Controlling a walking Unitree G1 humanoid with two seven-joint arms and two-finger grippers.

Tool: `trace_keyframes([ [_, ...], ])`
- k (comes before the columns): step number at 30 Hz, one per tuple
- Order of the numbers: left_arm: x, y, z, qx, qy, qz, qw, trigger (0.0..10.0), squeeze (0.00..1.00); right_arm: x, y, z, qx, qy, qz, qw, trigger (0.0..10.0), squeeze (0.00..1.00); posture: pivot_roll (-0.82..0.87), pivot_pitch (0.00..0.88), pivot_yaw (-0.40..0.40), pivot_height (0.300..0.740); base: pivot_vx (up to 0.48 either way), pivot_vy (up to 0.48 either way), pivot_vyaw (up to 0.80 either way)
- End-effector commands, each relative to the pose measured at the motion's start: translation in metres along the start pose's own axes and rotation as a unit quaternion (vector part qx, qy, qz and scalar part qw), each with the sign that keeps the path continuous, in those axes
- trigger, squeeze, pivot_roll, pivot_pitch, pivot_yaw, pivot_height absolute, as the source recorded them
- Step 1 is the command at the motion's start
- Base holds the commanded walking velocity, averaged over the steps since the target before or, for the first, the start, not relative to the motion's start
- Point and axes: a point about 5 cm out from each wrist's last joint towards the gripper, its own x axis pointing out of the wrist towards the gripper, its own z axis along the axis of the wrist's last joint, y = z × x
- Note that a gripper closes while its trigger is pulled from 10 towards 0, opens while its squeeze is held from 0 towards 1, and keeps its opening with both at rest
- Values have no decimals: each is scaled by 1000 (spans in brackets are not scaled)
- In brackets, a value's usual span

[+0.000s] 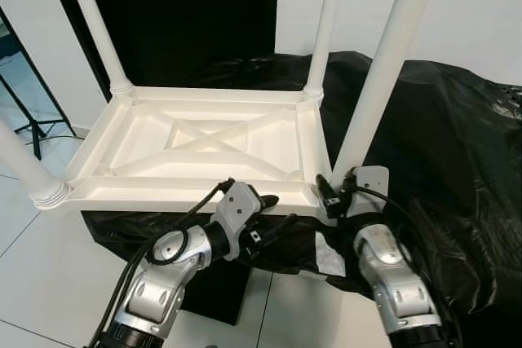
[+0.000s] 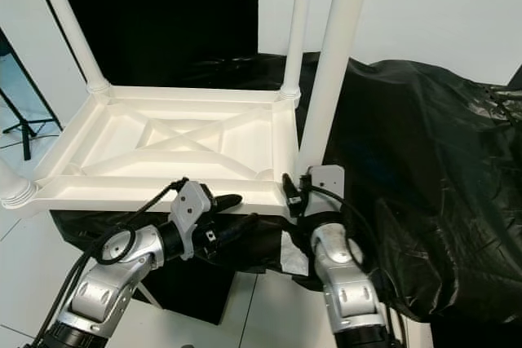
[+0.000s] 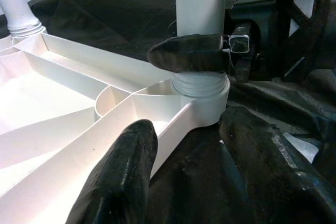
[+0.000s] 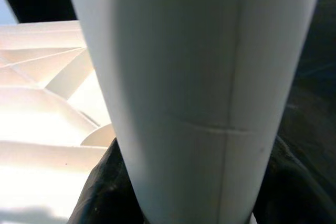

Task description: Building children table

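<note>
I see the white table top (image 1: 204,148) lying upside down on a black sheet (image 1: 457,144), with four legs (image 1: 96,26) standing in its corners. My left gripper (image 1: 273,216) waits spread apart at the near rim. My right gripper (image 1: 333,193) pinches the near right leg (image 1: 383,71) at its base, so I judge I am seating this leg. Next I must turn it tight without tilting.

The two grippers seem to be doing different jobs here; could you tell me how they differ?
The right gripper is closed around the base of the near right table leg, while the left gripper is open, holding nothing. The right one reaches nearly level toward the corner socket; the left one lies sideways along the near edge of the upturned tabletop. Both sit near that same corner.
</note>
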Motion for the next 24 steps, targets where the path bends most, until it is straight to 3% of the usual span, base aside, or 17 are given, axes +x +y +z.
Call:
trace_keyframes([
  [1,1,-3,1,-1,-1,0,1000,10000,0,-2,0,-8,-4,22,-4,1000,4784,0,-17,0,-19,740,0,0,0],
  [2,1,-3,1,-2,-1,0,1000,10000,0,-2,3,-4,2,14,0,1000,4784,0,-15,0,-22,740,0,0,0],
  [3,1,-3,1,-2,-1,1,1000,10000,0,-3,4,-1,12,6,2,1000,10000,0,-16,0,-23,740,0,0,0],
  [7,1,-3,1,-1,-1,2,1000,10000,0,-4,-3,1,9,-3,5,1000,10000,0,-16,0,-25,740,0,0,0],
  [8,1,-3,1,-1,-1,3,1000,10000,0,-5,-6,1,6,-4,9,1000,10000,75,-16,0,-27,740,0,0,0],
  [9,1,-3,1,-1,-1,3,1000,10000,0,-5,-6,1,6,-4,9,1000,10000,75,-16,0,-27,740,0,0,0],
  [10,1,-2,1,-1,-1,3,1000,10000,0,-5,-8,1,6,-3,10,1000,10000,643,-16,0,-27,740,0,0,0],
  [11,1,-2,1,-1,-1,3,1000,10000,0,-6,-11,2,3,-8,19,1000,10000,1000,-16,0,-26,740,0,0,0],
  [18,0,-2,0,3,4,0,1000,10000,0,-13,-24,6,-9,-32,113,993,10000,1000,-12,0,-29,740,0,0,0],
  [19,-1,-2,0,4,5,0,1000,10000,0,-13,-29,4,-7,-28,133,991,10000,792,-7,0,-31,740,0,0,0],
  [20,-1,-2,0,4,5,0,1000,10000,0,-13,-29,4,-7,-28,133,991,10000,792,-7,0,-31,740,0,0,0],
  [21,-2,-1,0,6,6,1,1000,10000,0,-14,-33,3,-8,-26,159,987,10000,0,-4,0,-31,740,0,0,0],
  [24,-3,0,0,7,7,2,1000,10000,0,-15,-37,1,-12,-21,194,981,10000,0,0,0,-30,740,0,0,0],
])
